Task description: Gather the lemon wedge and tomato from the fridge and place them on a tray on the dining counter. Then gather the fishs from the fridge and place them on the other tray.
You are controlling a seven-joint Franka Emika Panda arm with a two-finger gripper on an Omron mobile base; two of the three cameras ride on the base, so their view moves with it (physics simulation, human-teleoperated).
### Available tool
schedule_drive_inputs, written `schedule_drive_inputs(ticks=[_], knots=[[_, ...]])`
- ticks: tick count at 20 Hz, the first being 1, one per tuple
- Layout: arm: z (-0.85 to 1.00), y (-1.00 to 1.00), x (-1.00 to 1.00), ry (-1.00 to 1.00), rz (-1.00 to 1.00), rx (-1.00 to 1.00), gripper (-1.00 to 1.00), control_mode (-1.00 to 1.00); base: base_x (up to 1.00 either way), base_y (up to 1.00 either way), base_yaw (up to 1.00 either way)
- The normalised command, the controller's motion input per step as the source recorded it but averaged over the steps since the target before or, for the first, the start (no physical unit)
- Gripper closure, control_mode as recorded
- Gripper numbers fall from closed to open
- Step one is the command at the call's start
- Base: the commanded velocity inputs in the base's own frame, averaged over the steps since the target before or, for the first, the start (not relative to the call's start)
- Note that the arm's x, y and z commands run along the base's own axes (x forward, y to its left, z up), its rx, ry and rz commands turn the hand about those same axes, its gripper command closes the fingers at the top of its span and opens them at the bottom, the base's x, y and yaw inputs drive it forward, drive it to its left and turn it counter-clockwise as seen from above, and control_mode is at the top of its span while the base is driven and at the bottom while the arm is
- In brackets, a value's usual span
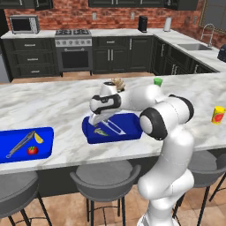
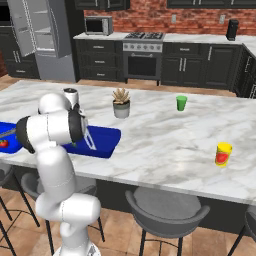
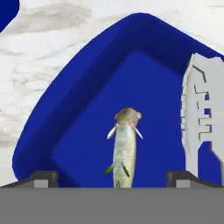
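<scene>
Hovering my claw (image 3: 112, 177) wide open, holding nothing, over one fish (image 3: 124, 148) in one blue tray; the other tray and one tomato (image 1: 32, 150) are off to the left.

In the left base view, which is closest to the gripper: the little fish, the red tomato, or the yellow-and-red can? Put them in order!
From the gripper:
1. Small olive-tan fish, just beneath it in the nearer blue tray.
2. Small round red tomato, in the left tray.
3. Yellow-and-red can, far right on the counter.
</scene>
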Motion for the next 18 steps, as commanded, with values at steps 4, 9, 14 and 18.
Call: schedule_drive_inputs(ticks=[4,9,14,18], knots=[[0.56,-0.06,-0.27,0.00,0.00,0.00,-1.00,-1.00,0.00,0.00,0.00],[0.41,-0.38,-0.52,0.00,0.00,0.00,-1.00,-1.00,0.00,0.00,0.00],[0.37,-0.47,-0.57,0.00,0.00,0.00,-1.00,-1.00,0.00,0.00,0.00],[0.16,-0.37,-0.80,0.00,0.00,0.00,-1.00,-1.00,0.00,0.00,0.00]])
